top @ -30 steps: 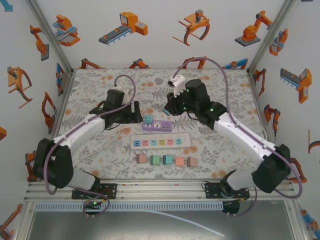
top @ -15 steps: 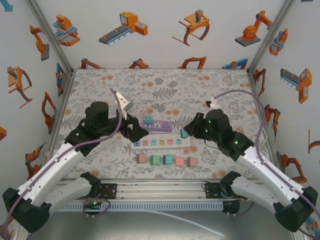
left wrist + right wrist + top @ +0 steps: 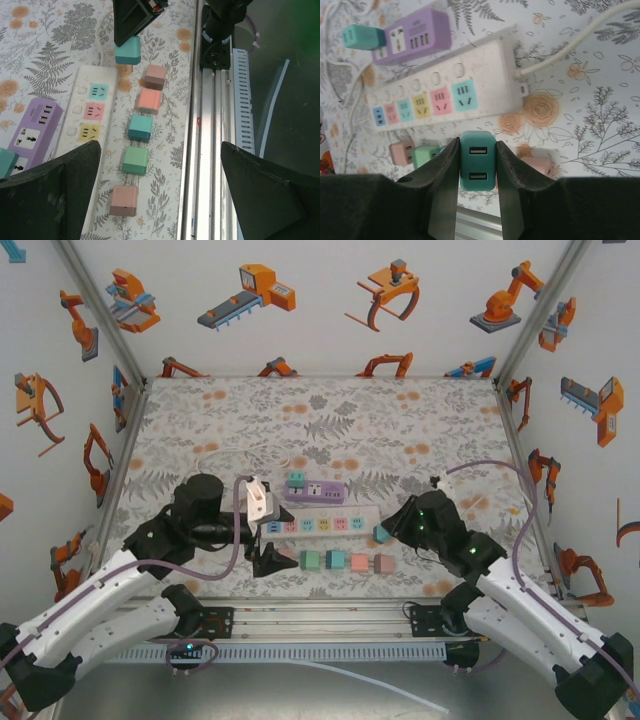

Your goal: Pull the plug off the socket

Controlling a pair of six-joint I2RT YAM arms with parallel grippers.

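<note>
The right pincer pinches a teal plug, clear of the white strip and hanging by its right end, over the near row of loose plugs. The left pincer is spread wide above that row's left end, holding nothing. The plug looks free of its socket, so the step is probably the set-down: lower it straight, release once it rests on the surface, and avoid nudging its neighbours.

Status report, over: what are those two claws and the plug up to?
Left gripper open, empty. Right gripper shut on teal plug, clear of white power strip. Row of loose plugs close beneath.
</note>
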